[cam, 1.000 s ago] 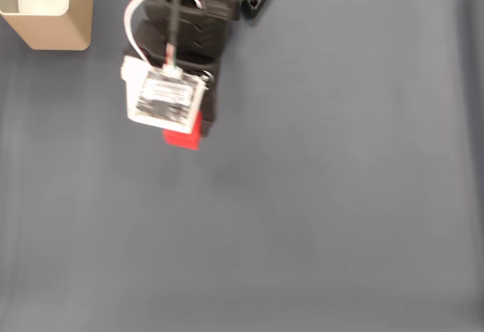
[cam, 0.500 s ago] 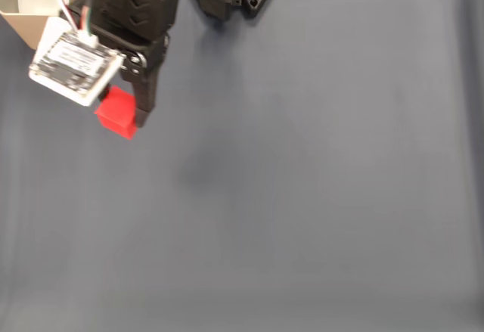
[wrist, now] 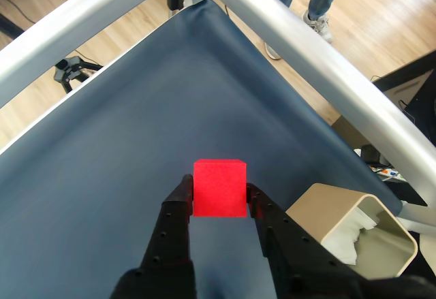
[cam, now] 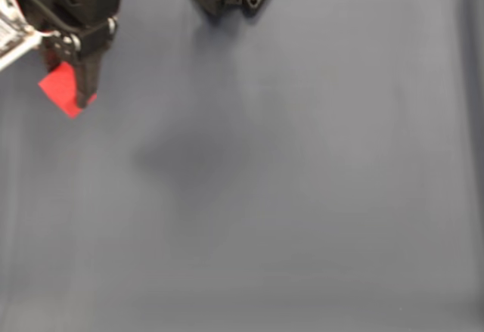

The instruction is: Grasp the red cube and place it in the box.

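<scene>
The pincer [wrist: 219,193] pinches the red cube [wrist: 219,187], lifted over the blue tabletop [cam: 302,196]; it has swung to the fixed view's upper left, toward the box [wrist: 354,234] at the wrist view's lower right, so release looks close

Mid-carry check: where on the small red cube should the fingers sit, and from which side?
On two opposite flat faces, as now: the gripper comes at the small red cube from the bottom edge of the wrist view, one finger on each side face. The plain parallel faces suit a straight pinch.
</scene>
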Robot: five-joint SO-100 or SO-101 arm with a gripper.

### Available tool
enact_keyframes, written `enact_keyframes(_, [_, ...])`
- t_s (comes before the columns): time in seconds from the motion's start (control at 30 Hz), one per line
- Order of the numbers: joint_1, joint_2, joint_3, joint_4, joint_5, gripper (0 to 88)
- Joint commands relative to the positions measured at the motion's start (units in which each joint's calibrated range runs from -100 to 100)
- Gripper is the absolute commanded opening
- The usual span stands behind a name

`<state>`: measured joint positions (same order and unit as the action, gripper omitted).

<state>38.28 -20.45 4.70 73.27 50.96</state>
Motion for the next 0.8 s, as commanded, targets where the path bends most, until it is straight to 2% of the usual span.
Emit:
enact_keyframes(0.0, [2.5,0.9,-4.2,0.1,-0.1,1.3])
enact_keyframes(0.77, [13.3,12.5,-13.6,0.8,-1.5,0.7])
